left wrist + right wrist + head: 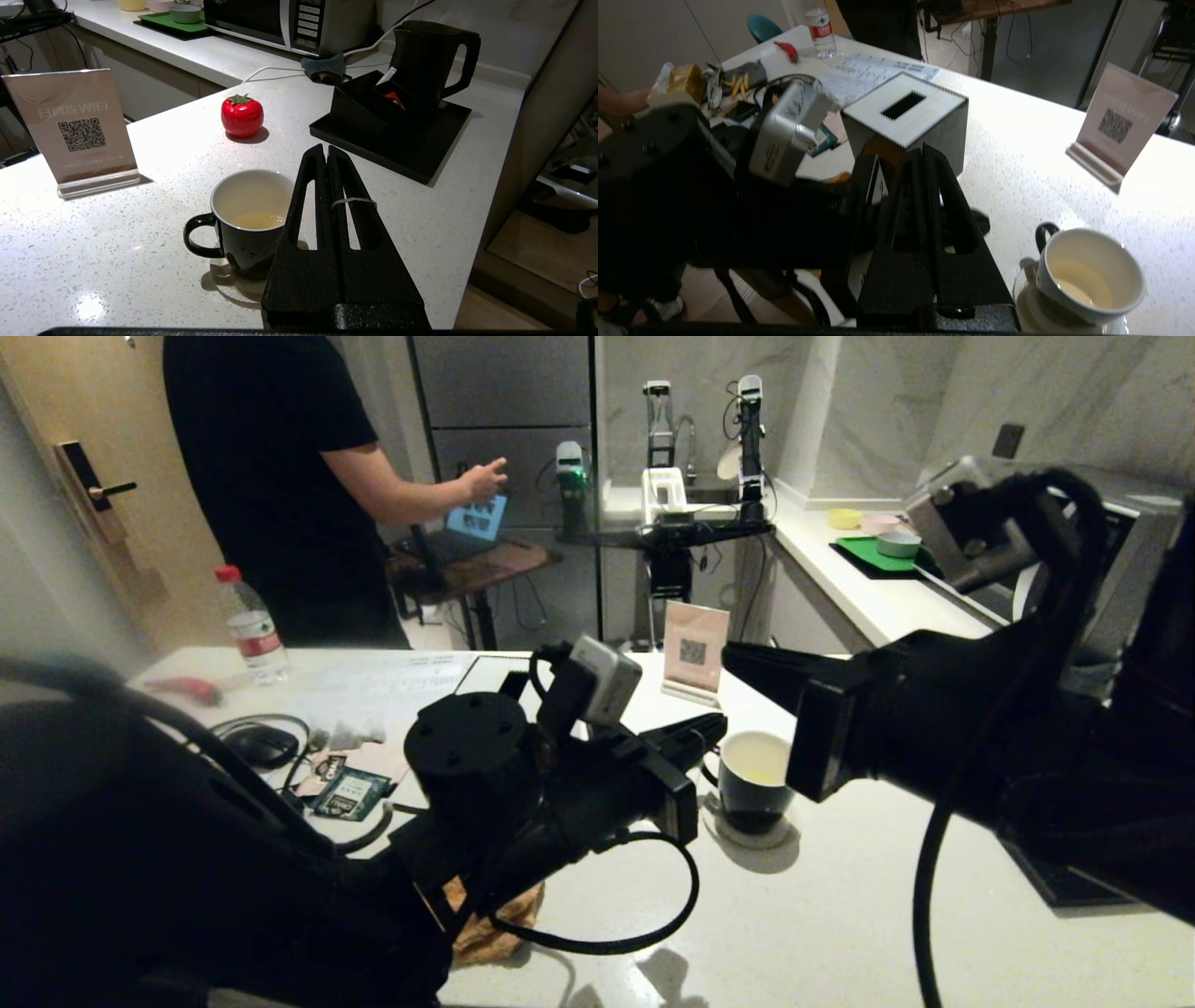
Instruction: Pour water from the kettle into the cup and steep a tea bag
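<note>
The cup [247, 219], black with a white inside, stands on a clear coaster and holds a little pale yellow water [258, 219]. My left gripper [326, 149] is shut just beside the cup, tips past its rim; a thin pale strand [352, 201] lies across one finger. In the head view the left gripper [714, 726] points at the cup [752, 793]. My right gripper [923, 149] is shut and empty, hanging over the counter beside the cup [1087, 275] and pointing at the left arm. The kettle [427, 60] stands on a black tray [420, 154] at the counter's far end. The tea bag is out of view.
A red tomato-shaped thing [241, 115] and a WiFi sign [74, 126] stand beyond the cup. A tissue box [906, 121], packets [350, 793] and a bottle [252, 625] lie on the table's left. A person [271, 476] stands behind. A microwave [289, 21] sits on the back counter.
</note>
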